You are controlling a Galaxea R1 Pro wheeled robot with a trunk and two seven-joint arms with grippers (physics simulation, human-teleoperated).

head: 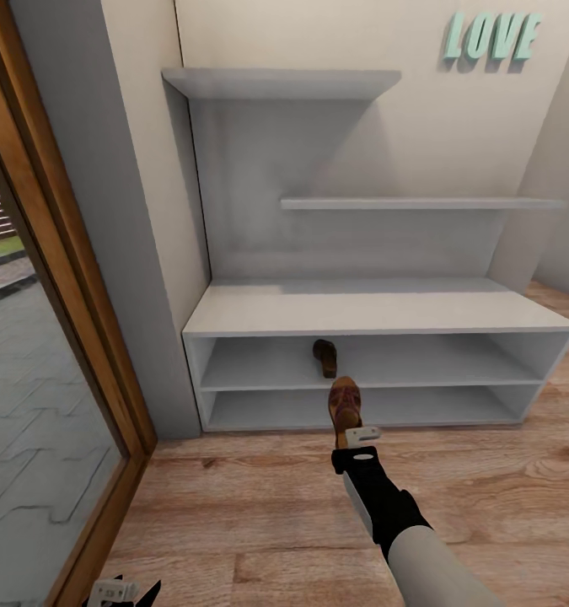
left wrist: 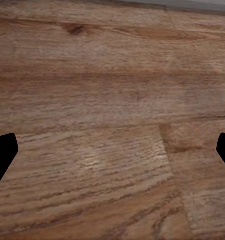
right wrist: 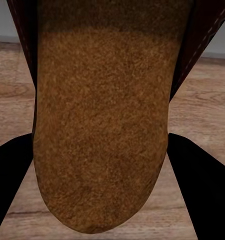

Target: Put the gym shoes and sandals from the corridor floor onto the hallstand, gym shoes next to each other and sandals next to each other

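Tan footbed of held sandal (right wrist: 102, 125) fills right wrist view, right gripper (head: 357, 437) pinching its heel before hallstand (head: 377, 314) (mate (head: 324, 357) already shelved). Left gripper (left wrist: 112, 155) spread over floor (head: 259, 514). Risk: toe clips shelf edge, sandal slips.

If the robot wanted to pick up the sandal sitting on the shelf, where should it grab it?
Probably by the near end of the sandal on the shelf, coming from the front. It lies lengthwise in the hallstand, under a low top, so coming from above is blocked. The right gripper holds the other sandal.
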